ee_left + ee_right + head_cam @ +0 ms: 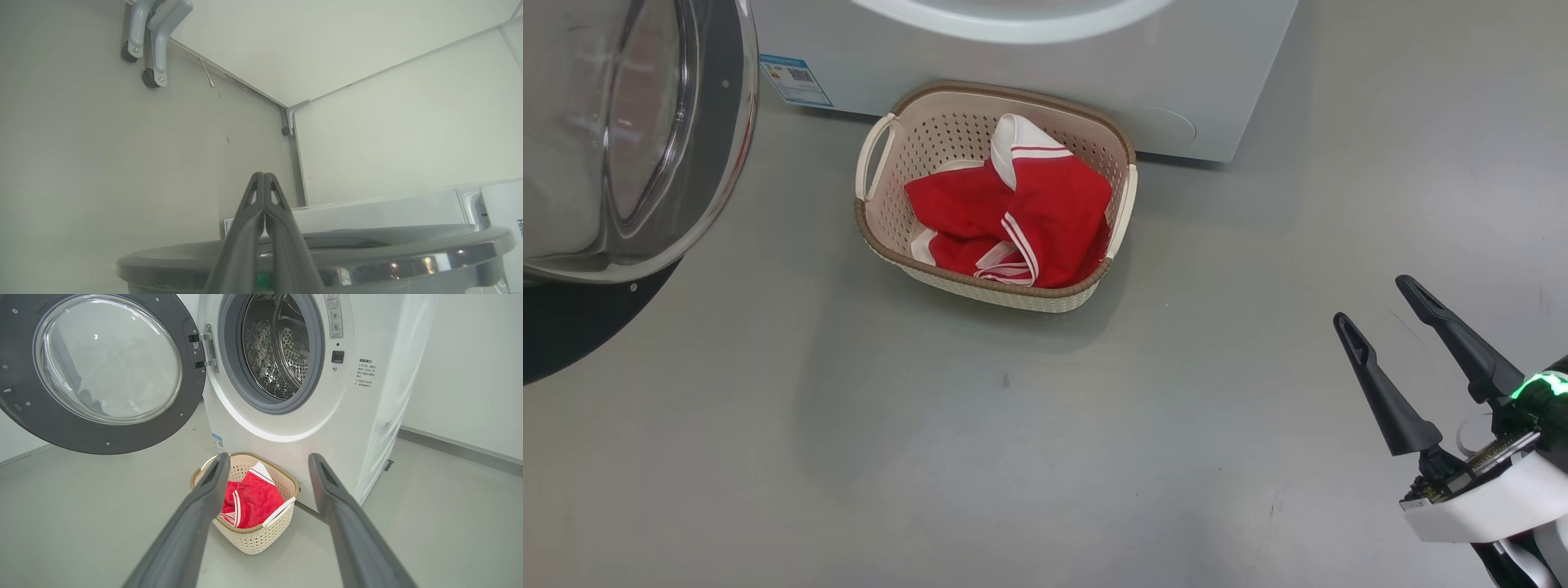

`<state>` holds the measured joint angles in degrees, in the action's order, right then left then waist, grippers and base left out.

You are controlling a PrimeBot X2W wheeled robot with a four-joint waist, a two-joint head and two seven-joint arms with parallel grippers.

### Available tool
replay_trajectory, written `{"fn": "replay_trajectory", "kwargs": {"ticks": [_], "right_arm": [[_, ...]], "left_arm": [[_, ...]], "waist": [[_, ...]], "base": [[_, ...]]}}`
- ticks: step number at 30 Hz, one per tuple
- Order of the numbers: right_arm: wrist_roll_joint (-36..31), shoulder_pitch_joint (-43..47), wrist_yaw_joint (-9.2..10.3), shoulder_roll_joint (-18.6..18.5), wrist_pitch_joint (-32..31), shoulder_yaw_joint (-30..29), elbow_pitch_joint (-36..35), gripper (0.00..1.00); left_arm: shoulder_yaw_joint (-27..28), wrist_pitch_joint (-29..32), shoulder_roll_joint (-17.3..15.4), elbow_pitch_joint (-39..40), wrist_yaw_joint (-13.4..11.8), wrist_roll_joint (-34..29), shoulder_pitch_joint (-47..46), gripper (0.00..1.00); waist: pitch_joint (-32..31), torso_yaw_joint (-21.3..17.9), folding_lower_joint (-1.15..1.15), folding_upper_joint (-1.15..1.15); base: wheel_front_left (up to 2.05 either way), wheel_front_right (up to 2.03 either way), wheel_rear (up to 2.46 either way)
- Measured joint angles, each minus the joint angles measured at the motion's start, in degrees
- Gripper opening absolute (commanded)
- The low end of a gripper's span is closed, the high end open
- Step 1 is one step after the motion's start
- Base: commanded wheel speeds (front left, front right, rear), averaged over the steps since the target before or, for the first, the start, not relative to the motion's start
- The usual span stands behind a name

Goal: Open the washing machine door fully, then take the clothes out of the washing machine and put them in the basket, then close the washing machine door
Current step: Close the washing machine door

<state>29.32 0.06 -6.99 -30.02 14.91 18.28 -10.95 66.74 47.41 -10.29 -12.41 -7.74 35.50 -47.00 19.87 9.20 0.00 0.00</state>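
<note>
Though door cropped, perhaps fully open, left gripper pressed together, right gripper spread.

Head view: set high and pitched steeply down at the floor. The basket lies upper centre at middle range. The washing machine base is cut by the top edge, and the washing machine door is close at upper left.

Right wrist view: low and well back, facing the machine front between the right fingers.

Left wrist view: very near, just over the door's rim, facing past the left fingers to a wall corner.

Shared: the head and right wrist views both show the basket. All three show the door and the blue label.
</note>
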Motion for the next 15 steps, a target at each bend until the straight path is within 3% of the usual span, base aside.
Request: {"fn": "replay_trajectory", "kwargs": {"ticks": [15], "right_arm": [[0.0, 0.0, 0.00, -1.4, 0.0, -0.4, -0.2, 1.00]], "left_arm": [[-0.3, 1.7, 0.1, -6.2, 0.0, -1.7, -2.1, 0.00]], "waist": [[0.5, -0.5, 0.00, 0.00]], "base": [[0.00, 0.00, 0.00]]}}
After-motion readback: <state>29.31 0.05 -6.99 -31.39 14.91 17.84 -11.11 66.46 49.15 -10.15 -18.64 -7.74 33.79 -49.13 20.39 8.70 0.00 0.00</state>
